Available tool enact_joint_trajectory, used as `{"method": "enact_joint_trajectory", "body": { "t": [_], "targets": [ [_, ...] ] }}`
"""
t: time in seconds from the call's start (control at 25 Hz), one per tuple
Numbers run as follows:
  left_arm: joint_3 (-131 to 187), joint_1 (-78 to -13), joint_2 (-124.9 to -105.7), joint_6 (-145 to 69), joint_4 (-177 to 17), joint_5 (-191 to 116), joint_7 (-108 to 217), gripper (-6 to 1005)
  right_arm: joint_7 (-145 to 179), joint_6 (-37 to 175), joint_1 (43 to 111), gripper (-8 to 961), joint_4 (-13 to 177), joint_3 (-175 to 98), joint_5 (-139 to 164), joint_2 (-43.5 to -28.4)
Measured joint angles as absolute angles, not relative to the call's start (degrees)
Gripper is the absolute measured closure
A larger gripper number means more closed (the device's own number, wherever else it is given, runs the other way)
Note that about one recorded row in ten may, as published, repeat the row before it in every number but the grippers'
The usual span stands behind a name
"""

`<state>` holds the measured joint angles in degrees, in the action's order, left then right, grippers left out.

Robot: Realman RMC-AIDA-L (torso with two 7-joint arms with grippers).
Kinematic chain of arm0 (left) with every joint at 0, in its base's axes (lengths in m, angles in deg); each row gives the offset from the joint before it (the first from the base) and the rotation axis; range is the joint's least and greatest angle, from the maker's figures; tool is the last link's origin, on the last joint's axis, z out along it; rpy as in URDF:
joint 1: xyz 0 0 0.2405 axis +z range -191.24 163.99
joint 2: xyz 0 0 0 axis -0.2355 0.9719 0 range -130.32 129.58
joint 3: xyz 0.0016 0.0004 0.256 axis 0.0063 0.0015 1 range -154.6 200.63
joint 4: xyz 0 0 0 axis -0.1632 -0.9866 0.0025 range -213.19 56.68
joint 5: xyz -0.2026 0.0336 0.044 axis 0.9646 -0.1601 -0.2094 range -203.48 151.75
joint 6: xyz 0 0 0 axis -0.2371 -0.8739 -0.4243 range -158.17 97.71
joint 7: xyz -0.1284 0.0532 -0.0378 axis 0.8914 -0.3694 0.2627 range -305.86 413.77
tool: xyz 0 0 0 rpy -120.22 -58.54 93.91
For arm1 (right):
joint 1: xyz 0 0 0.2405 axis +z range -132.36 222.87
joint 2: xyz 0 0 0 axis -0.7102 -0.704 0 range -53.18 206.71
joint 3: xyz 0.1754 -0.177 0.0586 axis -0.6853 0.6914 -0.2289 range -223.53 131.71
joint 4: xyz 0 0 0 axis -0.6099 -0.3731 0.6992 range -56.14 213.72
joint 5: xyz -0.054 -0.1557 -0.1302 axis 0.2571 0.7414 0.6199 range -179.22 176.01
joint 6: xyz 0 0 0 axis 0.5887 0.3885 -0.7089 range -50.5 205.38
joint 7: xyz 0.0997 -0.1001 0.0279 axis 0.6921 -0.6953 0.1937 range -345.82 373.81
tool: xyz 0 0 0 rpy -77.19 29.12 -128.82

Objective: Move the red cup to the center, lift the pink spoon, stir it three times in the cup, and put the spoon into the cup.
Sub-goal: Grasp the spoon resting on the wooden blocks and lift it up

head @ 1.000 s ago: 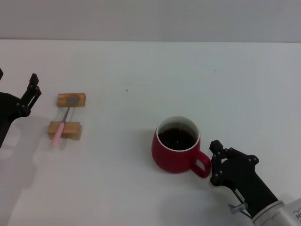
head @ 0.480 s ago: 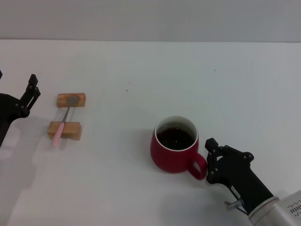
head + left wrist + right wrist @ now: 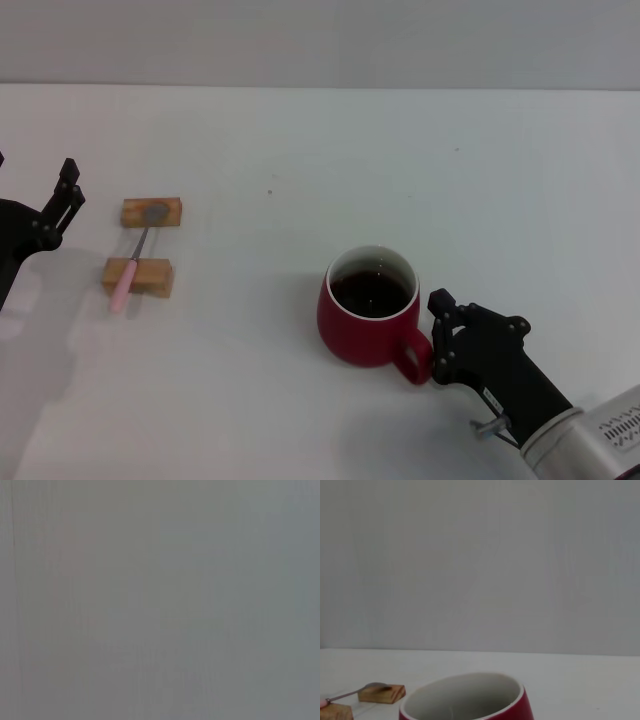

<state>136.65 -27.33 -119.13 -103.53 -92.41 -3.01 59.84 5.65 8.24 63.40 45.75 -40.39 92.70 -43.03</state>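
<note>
Pressing up against the loop handle of the red cup [image 3: 371,318], the right gripper [image 3: 437,338] sits near the front edge of the white table [image 3: 420,170], toward the right corner. Its fingers are together, against the outside of the handle. The cup stands upright, a bit right of the middle of the table and closer to the front edge than the back. It has dark liquid inside and a white inner wall.

Over by the left edge, the pink spoon [image 3: 134,262] lies across 2 small wooden blocks [image 3: 138,277]. Its pink handle points to the front edge and its grey bowl rests on the farther block.

The left gripper [image 3: 68,190] waits at the left edge, just beside the blocks and not touching them. Its 2 fingers stand apart.
</note>
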Motion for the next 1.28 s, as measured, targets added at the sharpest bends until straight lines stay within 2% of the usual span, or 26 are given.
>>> {"method": "enact_joint_trajectory", "body": {
  "t": [1.28],
  "targets": [
    [136.65, -26.65, -119.11, -103.62, -91.67, -3.01, 59.81, 170, 6.52, 11.29, 68.28, 953, 46.29, -41.34, 92.71, -43.12]
  ]
}}
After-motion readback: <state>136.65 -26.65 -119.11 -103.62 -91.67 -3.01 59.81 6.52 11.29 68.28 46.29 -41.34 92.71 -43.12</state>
